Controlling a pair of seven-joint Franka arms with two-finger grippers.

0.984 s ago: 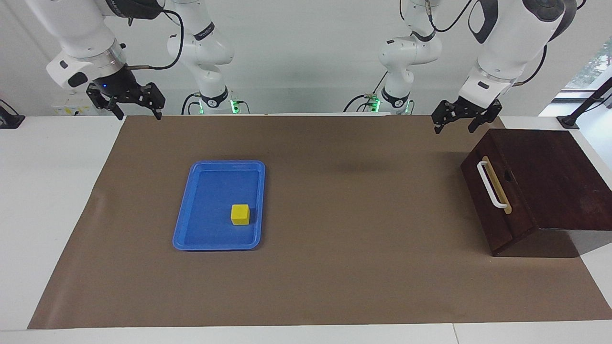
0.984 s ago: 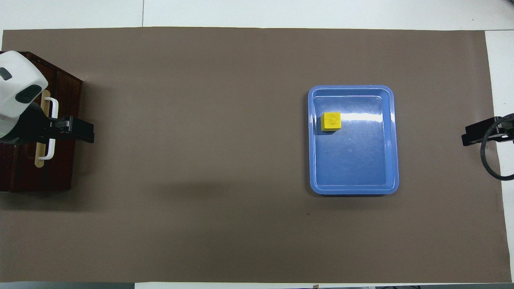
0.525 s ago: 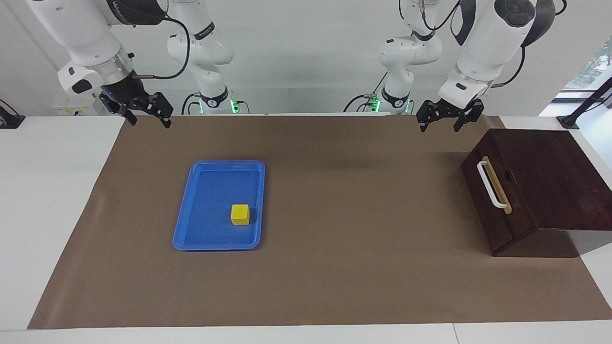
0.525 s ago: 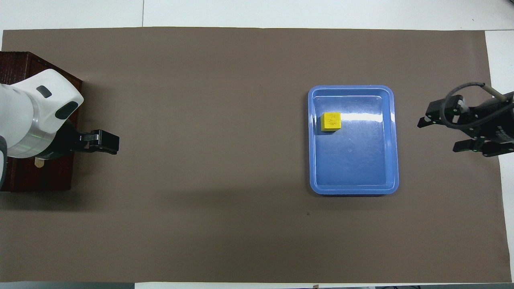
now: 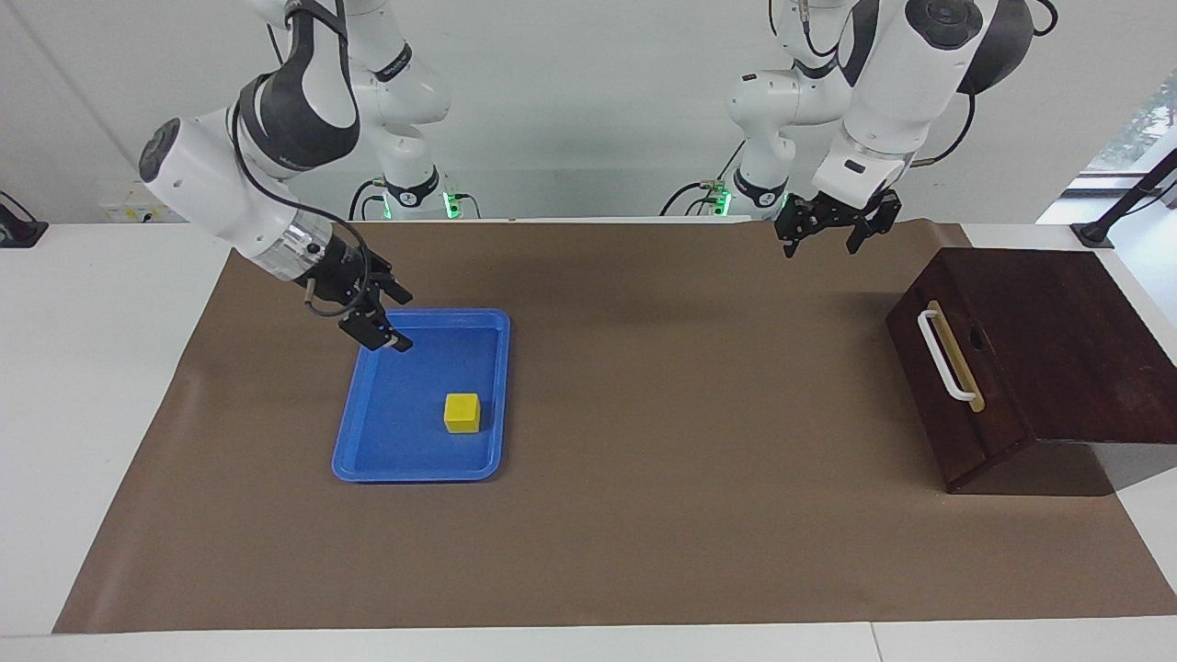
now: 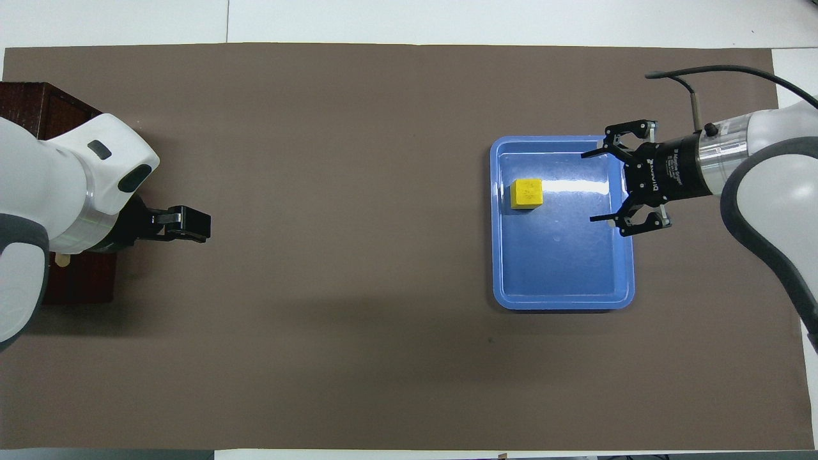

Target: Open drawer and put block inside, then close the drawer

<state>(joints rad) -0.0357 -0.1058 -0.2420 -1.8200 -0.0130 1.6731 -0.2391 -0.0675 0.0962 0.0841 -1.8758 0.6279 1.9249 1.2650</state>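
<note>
The right tool (image 5: 391, 322) hangs over the blue tray (image 5: 354, 405), above the tray's right side, and its two fingers are spread wide with nothing between them. The left tool (image 5: 832, 228) is up in the air over the brown mat (image 5: 644, 515) near the wooden box (image 5: 1085, 340), and it holds nothing; its fingers are wide apart. The block (image 5: 462, 413) sits inside the tray, to the left of the right tool and not touching it. It is a small, bright yellow cube with flat sides and sharp corners. It looks hard and light, so I think it will not squash or break, and a gentle squeeze should be enough. Its sides look smooth, so it might slip if it is pinched at a corner. The best way to hold it is likely by two flat sides that face away from each other, with the fingers coming down from above. One side is close to the tray wall, so a finger there may bump the wall. The drawer (image 5: 938, 377) is in the box at the left arm's end of the surface, and it is shut. It is dark brown, with a white bar handle (image 5: 944, 355) on a tan strip. The handle looks stiff and easy to hook and pull. The drawer may be heavy and slide slowly.
</note>
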